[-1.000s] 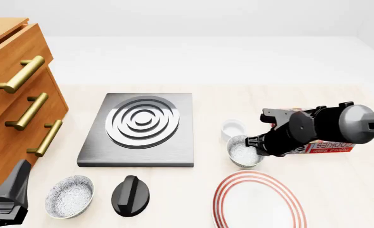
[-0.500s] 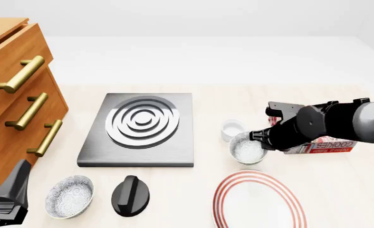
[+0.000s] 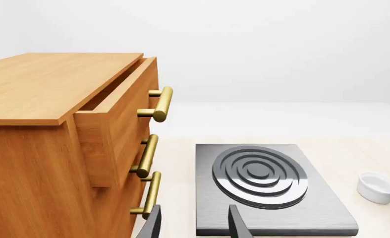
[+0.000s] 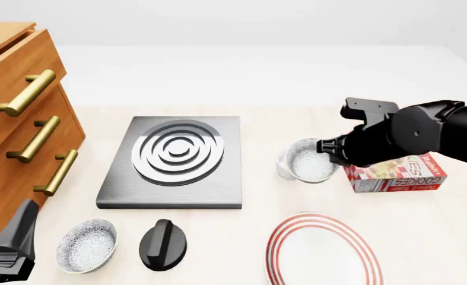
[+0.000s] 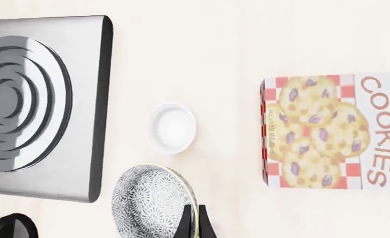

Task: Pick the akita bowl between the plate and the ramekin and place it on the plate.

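One akita bowl (image 4: 311, 162) hangs pinched beside the ramekin (image 5: 171, 127).

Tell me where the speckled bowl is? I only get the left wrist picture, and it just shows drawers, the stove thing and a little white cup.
Observer: The right gripper is pinching the akita bowl by its rim.
Operator: Is it on the plate?
Observer: Not yet. In the front view the plate lies nearer the arms than the bowl, and nothing shows on it.
Operator: Is anything else close by?
Observer: A cookie box lies flat on the table just to the right of the bowl.
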`<state>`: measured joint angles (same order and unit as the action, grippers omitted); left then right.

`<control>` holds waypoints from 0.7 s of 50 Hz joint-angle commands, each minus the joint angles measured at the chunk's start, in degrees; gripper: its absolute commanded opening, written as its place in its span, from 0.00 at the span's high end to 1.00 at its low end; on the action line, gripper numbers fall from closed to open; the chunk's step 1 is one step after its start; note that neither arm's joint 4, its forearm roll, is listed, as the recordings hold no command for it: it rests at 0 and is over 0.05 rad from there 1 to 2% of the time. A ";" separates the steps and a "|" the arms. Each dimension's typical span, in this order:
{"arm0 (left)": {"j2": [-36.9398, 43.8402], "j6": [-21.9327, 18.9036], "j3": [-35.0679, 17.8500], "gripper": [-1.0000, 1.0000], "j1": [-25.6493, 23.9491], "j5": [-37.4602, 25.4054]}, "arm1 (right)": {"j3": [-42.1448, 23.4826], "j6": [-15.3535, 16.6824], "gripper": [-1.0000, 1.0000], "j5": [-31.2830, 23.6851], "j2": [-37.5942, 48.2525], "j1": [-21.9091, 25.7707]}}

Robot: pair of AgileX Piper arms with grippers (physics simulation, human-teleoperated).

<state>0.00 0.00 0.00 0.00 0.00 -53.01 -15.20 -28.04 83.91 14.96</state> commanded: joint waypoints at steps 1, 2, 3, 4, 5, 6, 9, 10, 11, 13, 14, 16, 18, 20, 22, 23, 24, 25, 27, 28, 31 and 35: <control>0.00 0.00 0.00 0.00 0.00 0.00 | -0.21 1.34 1.00 -3.61 -6.59 0.95; 0.00 0.00 0.00 0.00 0.00 0.00 | 0.34 2.02 1.00 -4.05 -7.68 1.19; 0.00 0.00 0.00 0.00 0.00 0.00 | 0.51 1.82 1.00 -4.21 -8.29 1.33; 0.00 0.00 0.00 0.00 0.00 0.00 | 0.98 2.02 1.00 -5.36 -10.29 1.26; 0.00 0.00 0.00 0.00 0.00 0.00 | 1.20 3.07 1.00 -5.64 -11.10 0.78; 0.00 0.00 0.00 0.00 0.00 0.00 | 1.95 2.67 1.00 -5.76 -11.79 1.28; 0.00 0.00 0.00 0.00 0.00 0.00 | 3.64 3.36 1.00 -6.84 -14.59 1.35; 0.00 0.00 0.00 0.00 0.00 0.00 | 4.23 4.04 1.00 -7.18 -15.62 1.14; 0.00 0.00 0.00 0.00 0.00 0.00 | 4.98 4.28 1.00 -7.52 -16.70 1.19; 0.00 0.00 0.00 0.00 0.00 0.00 | 5.88 4.23 1.00 -8.35 -18.42 1.48; 0.00 0.00 0.00 0.00 0.00 0.00 | 6.00 4.49 1.00 -8.73 -18.96 1.44; 0.00 0.00 0.00 0.00 0.00 0.00 | 6.59 4.40 1.00 -9.44 -20.27 1.66; 0.00 0.00 0.00 0.00 0.00 0.00 | 8.01 2.03 1.00 -9.67 -20.90 4.82; 0.00 0.00 0.00 0.00 0.00 0.00 | 9.08 3.31 1.00 -9.77 -21.89 4.52; 0.00 0.00 0.00 0.00 0.00 0.00 | 10.15 2.89 1.00 -9.43 -22.04 5.53; 0.00 0.00 0.00 0.00 0.00 0.00 | 10.36 2.88 1.00 -9.05 -21.53 6.01; 0.00 0.00 0.00 0.00 0.00 0.00 | 10.83 3.45 1.00 -8.85 -21.90 6.04; 0.00 0.00 0.00 0.00 0.00 0.00 | 11.24 3.08 1.00 -9.22 -22.64 6.29; 0.00 0.00 0.00 0.00 0.00 0.00 | 12.33 4.00 1.00 -9.60 -23.78 6.54; 0.00 0.00 0.00 0.00 0.00 0.00 | 13.13 3.12 1.00 -9.37 -23.87 7.60; 0.00 0.00 0.00 0.00 0.00 0.00 | 14.61 3.70 1.00 -8.94 -24.59 6.99; 0.00 0.00 0.00 0.00 0.00 0.00 | 16.62 1.80 1.00 -7.34 -23.51 8.77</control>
<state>0.00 0.00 0.00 0.00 0.00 -40.83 -12.04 -36.48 62.12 21.08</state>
